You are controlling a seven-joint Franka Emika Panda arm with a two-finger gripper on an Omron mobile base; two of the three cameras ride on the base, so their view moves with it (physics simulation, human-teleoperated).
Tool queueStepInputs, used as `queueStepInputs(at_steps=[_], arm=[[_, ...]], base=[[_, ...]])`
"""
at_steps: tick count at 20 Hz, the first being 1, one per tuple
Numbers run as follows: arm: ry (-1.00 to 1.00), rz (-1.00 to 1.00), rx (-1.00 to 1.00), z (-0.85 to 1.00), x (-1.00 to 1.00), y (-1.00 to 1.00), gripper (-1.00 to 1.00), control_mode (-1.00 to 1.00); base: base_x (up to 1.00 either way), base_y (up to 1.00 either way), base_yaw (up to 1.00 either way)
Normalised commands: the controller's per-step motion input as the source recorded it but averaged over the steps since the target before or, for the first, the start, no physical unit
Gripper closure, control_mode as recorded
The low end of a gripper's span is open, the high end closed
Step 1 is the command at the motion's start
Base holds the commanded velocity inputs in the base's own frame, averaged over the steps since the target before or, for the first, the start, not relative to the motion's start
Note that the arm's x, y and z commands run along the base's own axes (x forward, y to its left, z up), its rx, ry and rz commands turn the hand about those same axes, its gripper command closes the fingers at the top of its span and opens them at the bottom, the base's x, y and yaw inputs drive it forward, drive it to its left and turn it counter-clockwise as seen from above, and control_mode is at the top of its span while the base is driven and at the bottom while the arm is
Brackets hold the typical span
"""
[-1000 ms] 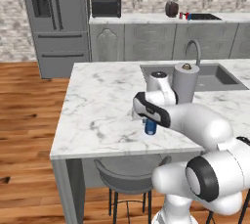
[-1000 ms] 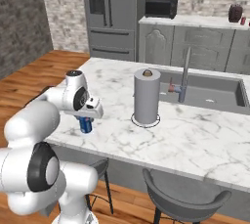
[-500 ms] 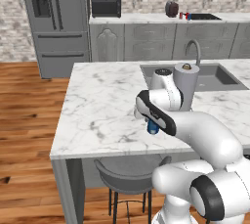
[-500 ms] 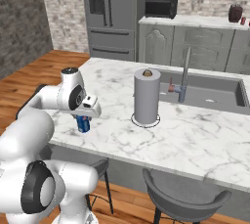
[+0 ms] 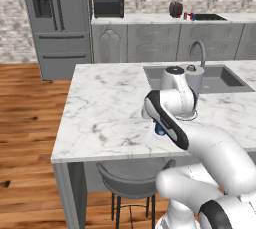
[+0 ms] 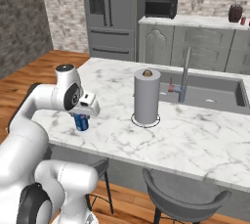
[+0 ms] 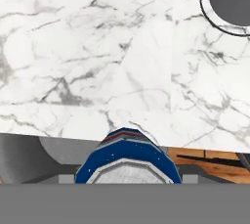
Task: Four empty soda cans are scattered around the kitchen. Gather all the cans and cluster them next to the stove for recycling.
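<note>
Left base view: a small blue cylindrical soda can (image 5: pixel 159 130) was recorded just above the front edge of the white marble island counter (image 5: pixel 105 113), largely hidden by the white arm's two-finger gripper (image 5: pixel 158 127). A tall grey paper towel roll (image 5: pixel 194 82) was noted behind the arm, beside the grey sink basin (image 5: pixel 220 78).

Right base view: the can (image 6: pixel 82 122) was seen clamped in the gripper (image 6: pixel 83 118) — upright, near the counter's (image 6: pixel 205 135) front edge, well apart from the paper towel roll (image 6: pixel 146 96). A black microwave (image 6: pixel 161 7) was listed on the far counter.

Hand view: the can's silvery top and blue wall (image 7: pixel 128 160) were seen close up, the marble edge (image 7: pixel 88 71) beyond; the jaws were pinched on the can, though the fingertips themselves could not be made out.
</note>
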Motion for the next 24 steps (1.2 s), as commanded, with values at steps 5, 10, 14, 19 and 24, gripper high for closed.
queueStepInputs(at_steps=[5, 10, 14, 19, 24], arm=[[-0.03, 0.0, 0.0, 0.3, -0.23, -0.09, 1.0, -1.0], [-0.01, 0.0, 0.0, 0.29, -0.19, -0.06, 1.0, -1.0], [0.0, 0.0, 0.0, 0.29, -0.21, -0.03, 1.0, -1.0], [0.01, 0.0, 0.0, 0.2, -0.17, -0.03, 1.0, -1.0], [0.0, 0.0, 0.0, 0.11, -0.18, -0.08, 1.0, -1.0]], base=[[0.0, 0.0, 0.0], [0.0, 0.0, 0.0], [0.0, 0.0, 0.0], [0.0, 0.0, 0.0], [0.0, 0.0, 0.0]])
